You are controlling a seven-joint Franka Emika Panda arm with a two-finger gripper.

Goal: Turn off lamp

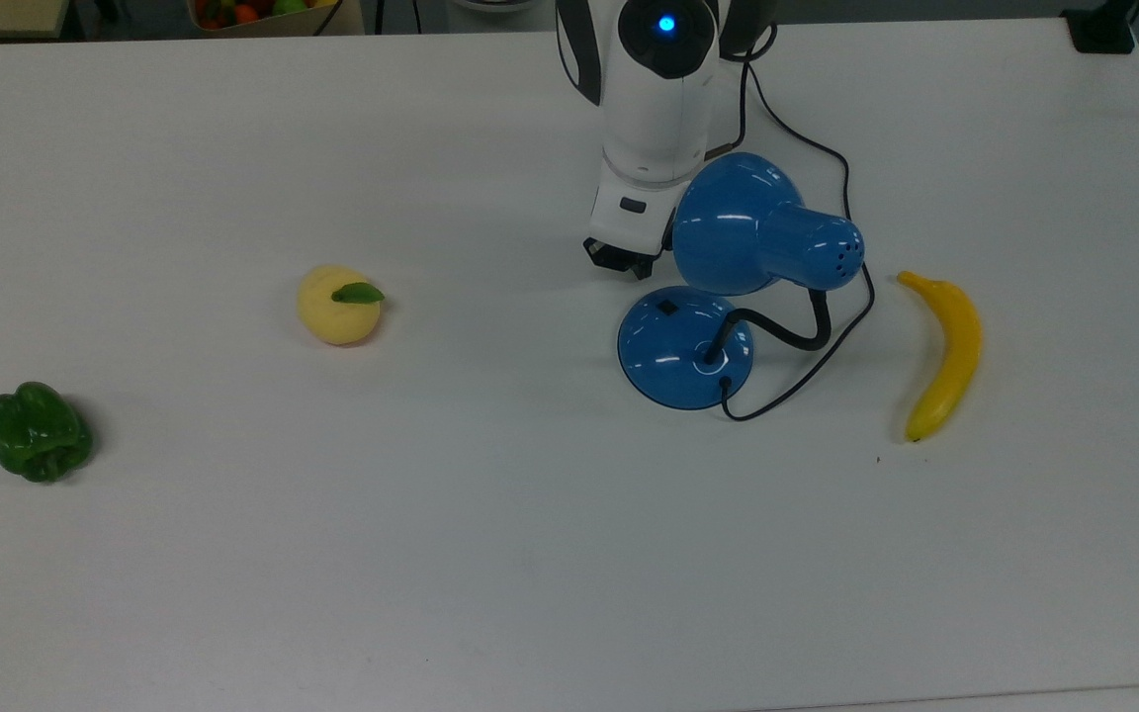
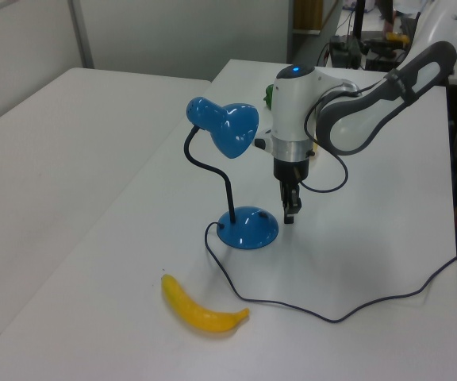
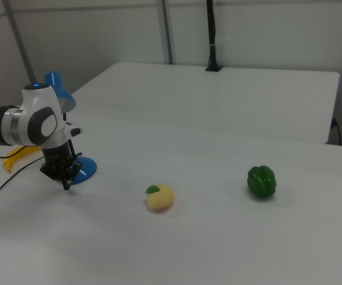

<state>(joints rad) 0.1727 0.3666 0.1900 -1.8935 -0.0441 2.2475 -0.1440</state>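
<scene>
The blue lamp stands unlit on the white table, with its dome base, bell shade and black gooseneck. A small black switch shows bare on the base's far side. In the left view, my gripper hangs just to the right of the base, a little above the table. Its fingers are shut on nothing. In the right view, the gripper sits at the base's left edge, clear of it. From the top, the wrist covers the fingers.
A banana lies to the right of the lamp in the top view. A yellow fruit with a leaf and a green pepper lie to the left. The lamp's black cord loops behind the shade towards the arm.
</scene>
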